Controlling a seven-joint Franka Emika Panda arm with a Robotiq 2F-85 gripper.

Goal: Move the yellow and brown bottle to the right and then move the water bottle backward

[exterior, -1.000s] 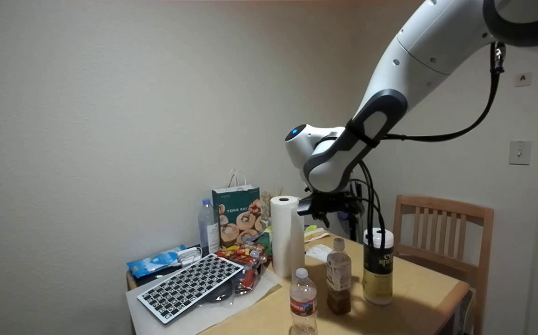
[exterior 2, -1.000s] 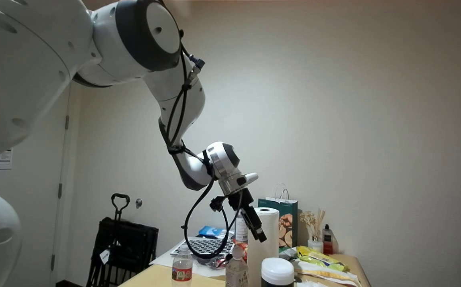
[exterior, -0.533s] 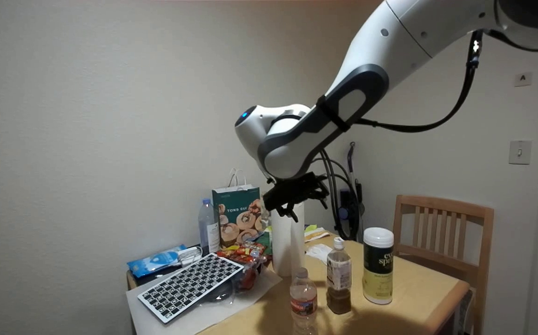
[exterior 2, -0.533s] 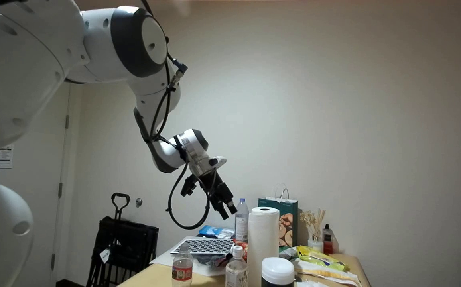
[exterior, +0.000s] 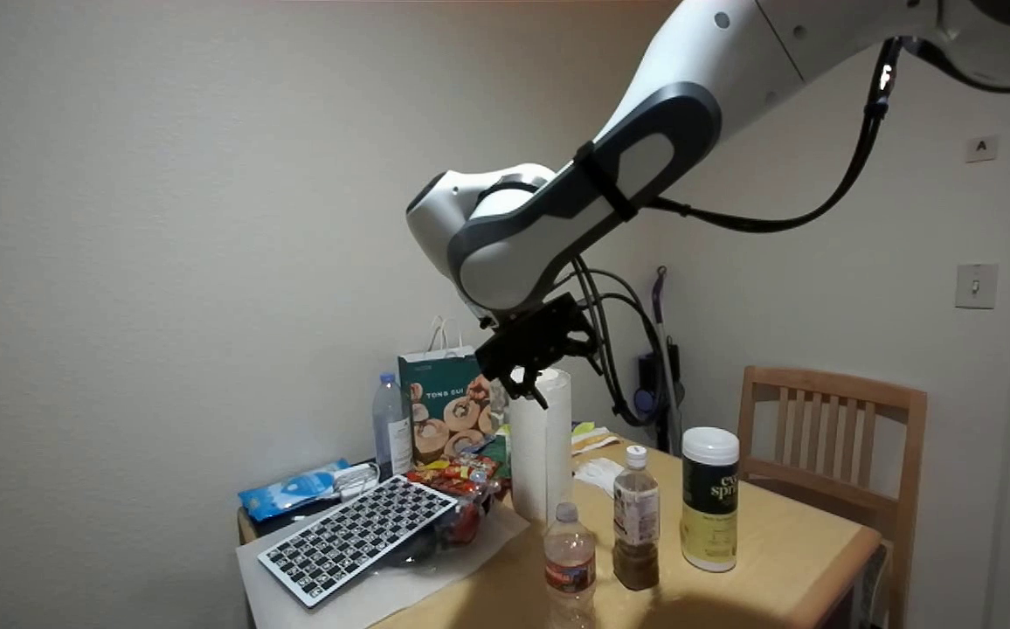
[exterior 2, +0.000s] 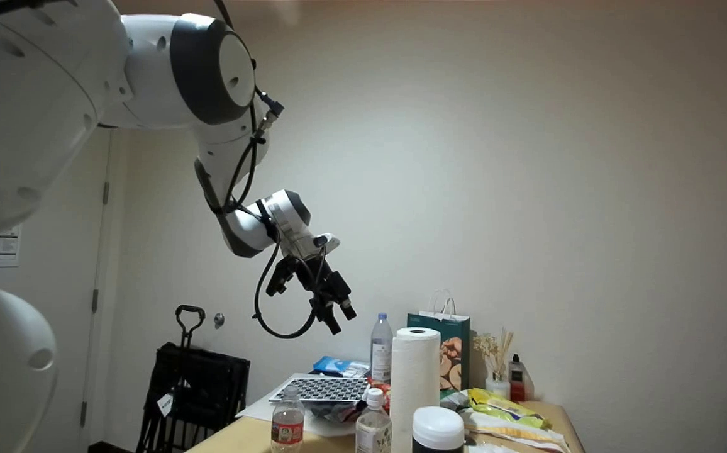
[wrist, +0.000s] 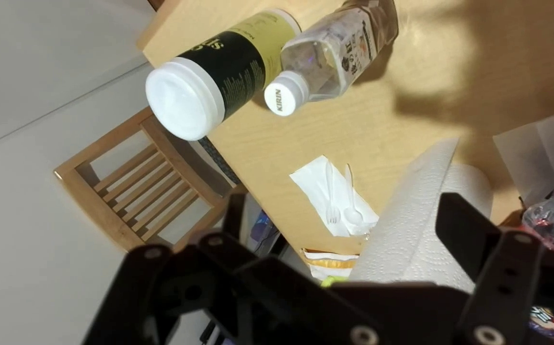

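The yellow and brown bottle, a wide jar with a white lid, stands upright on the table. Its lid shows low in an exterior view, and it lies at upper left in the wrist view. The water bottle, small and clear with a reddish label, stands upright, left of a slim brown bottle; it also shows in an exterior view but is out of the wrist view. My gripper is open and empty, high above the table and apart from both bottles. It also shows in an exterior view and the wrist view.
The slim brown bottle stands between the two bottles. A tall paper towel roll stands behind them, below my gripper. A checkered board, snack bags, a paper bag and plastic cutlery on a napkin lie around. A chair stands beyond the table.
My arm and gripper have moved left and up in both exterior views, away from the yellow and brown bottle, whose front is no longer crossed by the cables. The bottles have not moved.
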